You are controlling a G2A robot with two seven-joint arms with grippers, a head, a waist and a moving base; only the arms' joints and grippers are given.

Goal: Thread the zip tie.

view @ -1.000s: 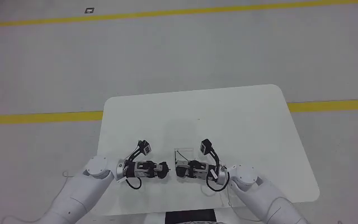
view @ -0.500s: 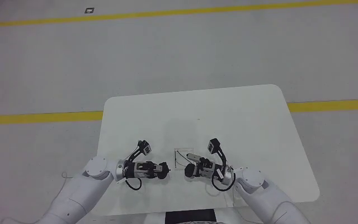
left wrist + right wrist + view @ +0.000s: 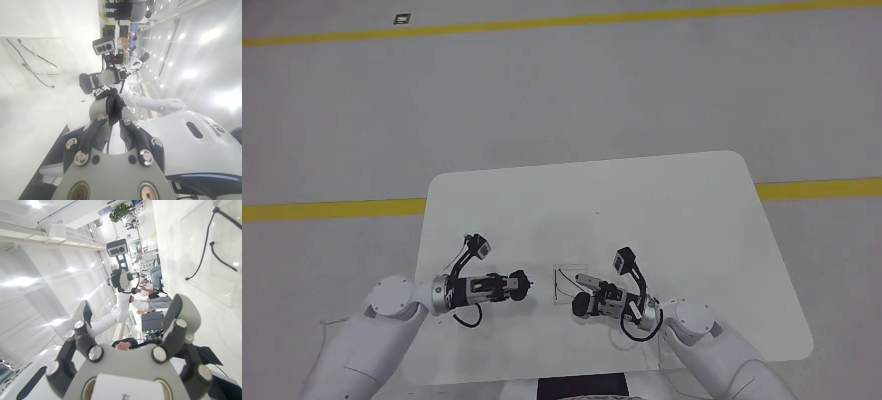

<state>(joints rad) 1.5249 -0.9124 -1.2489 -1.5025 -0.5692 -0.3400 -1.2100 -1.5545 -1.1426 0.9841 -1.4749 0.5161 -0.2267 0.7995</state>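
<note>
The thin black plastic zip ties (image 3: 24, 64) lie loose and crossing one another inside a shallow clear plastic tray (image 3: 570, 268), and that tray sits on the white table between the two arms. To one side of the tray the left gripper (image 3: 113, 98) hangs with its black fingertips clenched together. A fine dark strand runs back from between them, but from where I stand I cannot tell whether it is a tie or just a cable. On the tray's other side, close to its near corner, the right gripper (image 3: 130, 306) is spread wide and holds nothing. What worries me is how slim and springy those ties look. Because they overlap, a pinch into the tray could lift two at once or flick one out. The light tray might also skid on the smooth top if a finger catches its wall. If the left really does hold a tie, a slack grip would let the tail twist off line with the head's small slot. Beyond the tray, the rounded white table (image 3: 682, 210) stands on a pale grey floor crossed by yellow lines (image 3: 542, 20). The hall around it is bright with ceiling lights, and a potted green plant (image 3: 121, 211) stands far off.
</note>
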